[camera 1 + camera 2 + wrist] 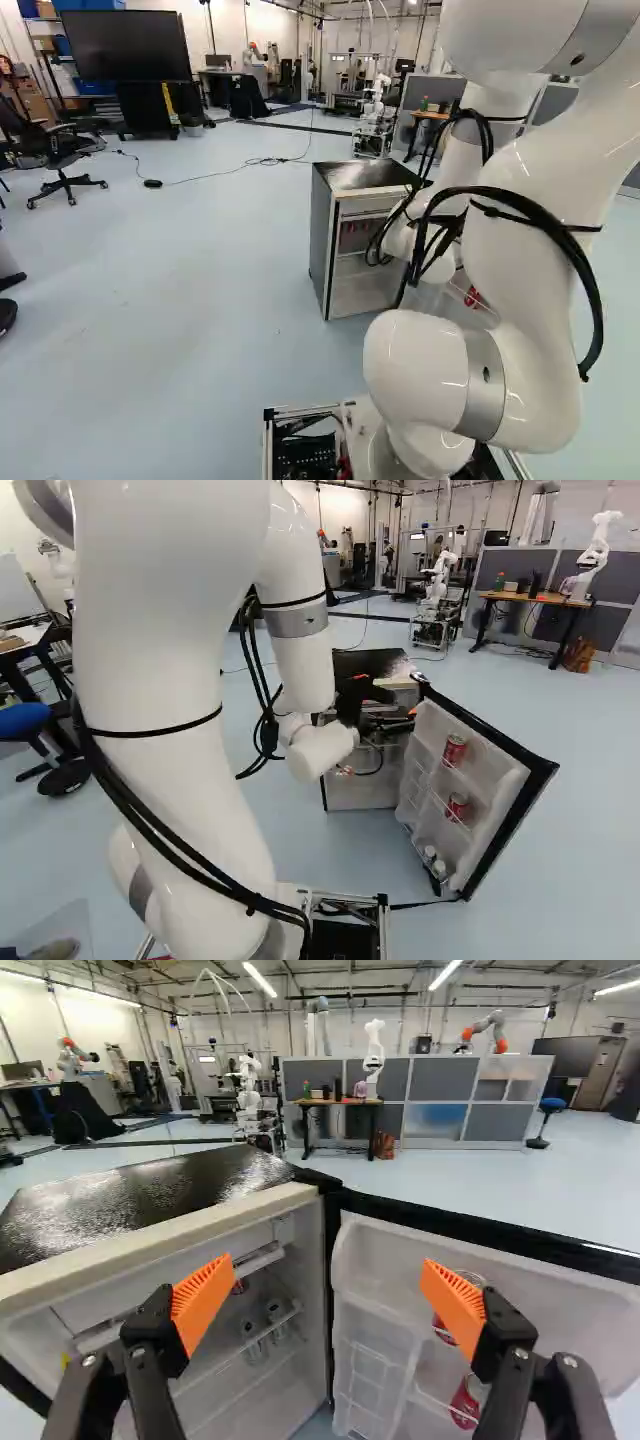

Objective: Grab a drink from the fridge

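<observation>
— Why is the door with its white moulded lining and black edge swung so far out from the low fridge with the glossy black top?
— So that both the shelves and the door racks can be reached, presumably. An upper red can and a lower red can are carried in those racks, each kept from tipping out by a rail.
— And the claw?
— It is held wide, with nothing between its orange ribbed pads, at the fridge's open front. That spread would be needed for a can to be admitted. In the wrist view the upper can is partly covered by one finger, so a shift towards the door seems called for; otherwise the rack might be knocked.
— Is anything kept inside the fridge?
— Small clear bottles are stood on a wire shelf there.
— What is the fridge stood on?
— A smooth, pale blue floor. Beyond the fridge, a wooden-topped desk is set against grey partition panels, and a large black screen is placed farther off.
</observation>
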Motion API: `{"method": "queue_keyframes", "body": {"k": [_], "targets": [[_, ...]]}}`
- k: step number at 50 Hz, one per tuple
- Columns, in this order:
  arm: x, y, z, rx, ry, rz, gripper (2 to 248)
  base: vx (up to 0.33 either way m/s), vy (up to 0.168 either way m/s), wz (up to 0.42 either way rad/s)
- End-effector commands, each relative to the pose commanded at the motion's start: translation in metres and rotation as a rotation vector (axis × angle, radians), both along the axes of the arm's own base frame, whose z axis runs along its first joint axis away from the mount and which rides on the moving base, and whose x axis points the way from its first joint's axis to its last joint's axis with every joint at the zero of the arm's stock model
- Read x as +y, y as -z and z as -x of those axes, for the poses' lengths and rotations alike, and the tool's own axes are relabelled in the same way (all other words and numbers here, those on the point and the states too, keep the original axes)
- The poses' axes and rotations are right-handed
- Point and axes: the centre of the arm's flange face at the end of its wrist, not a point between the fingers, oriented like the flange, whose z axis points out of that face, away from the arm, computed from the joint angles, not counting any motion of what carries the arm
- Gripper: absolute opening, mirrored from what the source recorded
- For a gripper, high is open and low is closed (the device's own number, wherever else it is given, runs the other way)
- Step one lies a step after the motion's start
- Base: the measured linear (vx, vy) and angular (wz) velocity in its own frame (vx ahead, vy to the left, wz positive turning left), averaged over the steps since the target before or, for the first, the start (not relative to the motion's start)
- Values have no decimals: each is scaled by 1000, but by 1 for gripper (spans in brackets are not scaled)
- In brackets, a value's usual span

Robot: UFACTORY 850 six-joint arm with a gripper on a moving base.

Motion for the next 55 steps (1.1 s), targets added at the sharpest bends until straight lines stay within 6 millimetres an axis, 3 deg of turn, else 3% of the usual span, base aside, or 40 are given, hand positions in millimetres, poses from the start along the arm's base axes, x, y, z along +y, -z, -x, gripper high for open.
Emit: {"method": "queue_keyframes", "body": {"k": [23, 55], "targets": [[19, 2, -8, 13, -241, 18, 247, 0, 0, 0], [47, 32, -14, 84, -577, -6, 247, 0, 0, 0]]}}
